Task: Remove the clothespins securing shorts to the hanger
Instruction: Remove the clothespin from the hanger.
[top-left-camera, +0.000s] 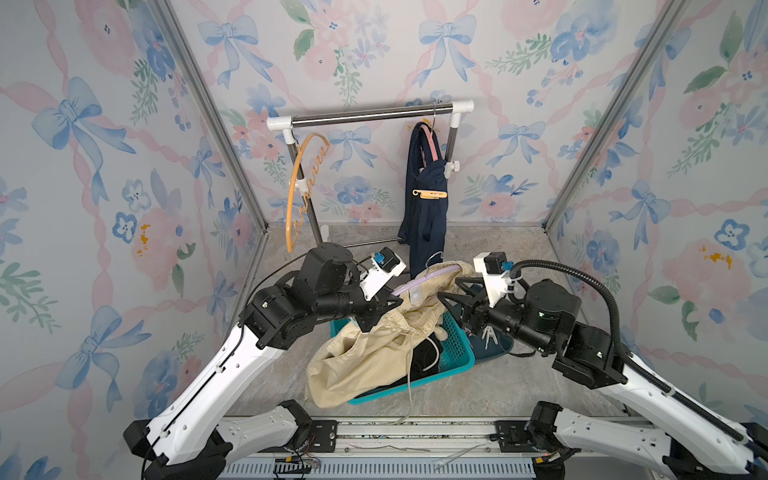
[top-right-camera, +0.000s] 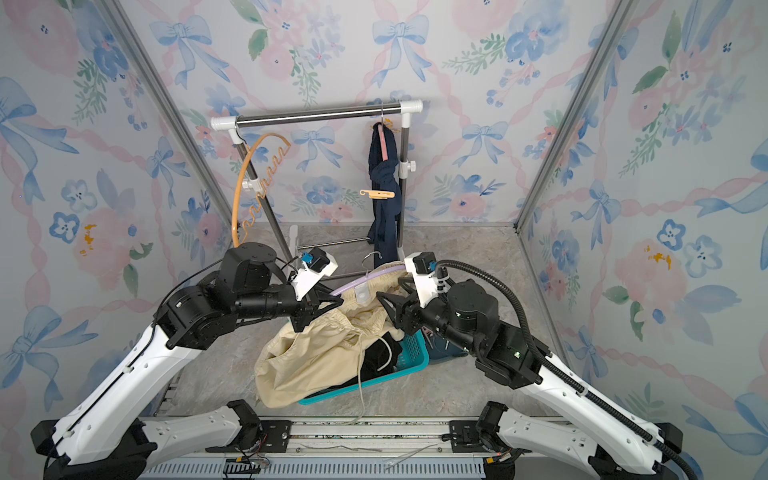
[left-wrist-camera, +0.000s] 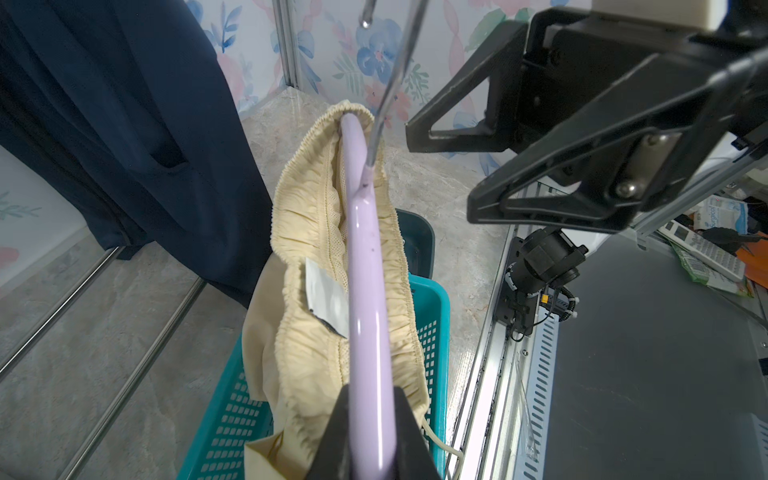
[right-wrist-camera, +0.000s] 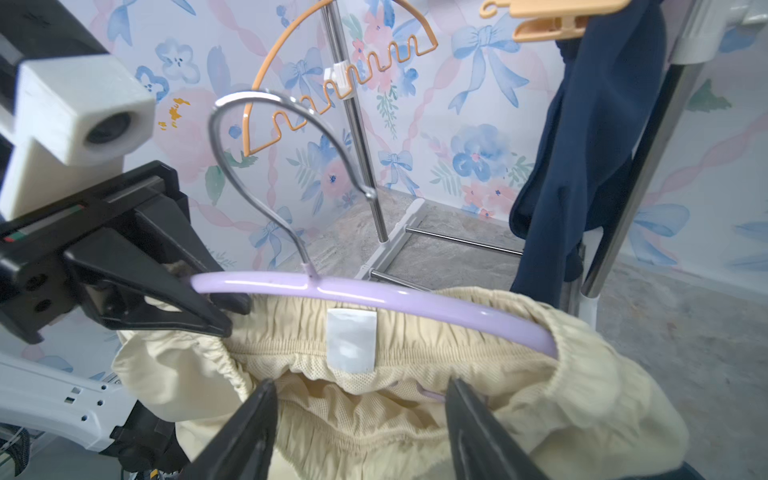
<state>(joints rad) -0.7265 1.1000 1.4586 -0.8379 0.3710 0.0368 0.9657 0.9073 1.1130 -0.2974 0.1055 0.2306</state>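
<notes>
Left claw (left-wrist-camera: 370, 432): clamped on one end of the lilac hanger (left-wrist-camera: 365, 257), above the basket (top-left-camera: 455, 345)
Cream shorts (top-left-camera: 365, 357): waistband over the hanger, legs draping into the basket
Right claw (right-wrist-camera: 360, 382): jaws well apart, holding nothing, at that waistband above the basket
Orange clothespin (top-left-camera: 430, 194): clipped on navy shorts (top-left-camera: 426, 224), behind the basket

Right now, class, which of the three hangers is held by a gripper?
The lilac hanger, clamped in the left gripper and carrying the cream shorts. The orange hanger and the pink hanger with the navy shorts hang on the rack.
</notes>
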